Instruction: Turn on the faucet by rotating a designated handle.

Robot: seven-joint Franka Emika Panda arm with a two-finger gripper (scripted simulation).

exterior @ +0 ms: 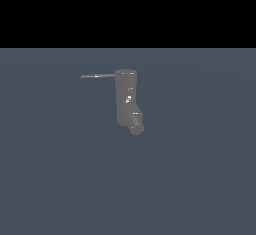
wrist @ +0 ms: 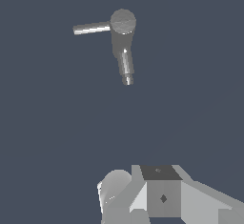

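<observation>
Handle [exterior: 97,76]: thin rod projecting sideways from top of faucet [exterior: 127,99] toward the exterior view's left, well apart from claw [wrist: 157,197]; claw state undeterminable.

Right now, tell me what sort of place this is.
Probably a bare simulated test scene: a lone dark grey faucet with a thin handle stands on a flat, featureless blue-grey floor under a black void. No sink or walls.

Dark grey faucet [exterior: 126,96] with white glints, lighter grey handle [exterior: 97,76], slate-blue floor [exterior: 50,179]
</observation>
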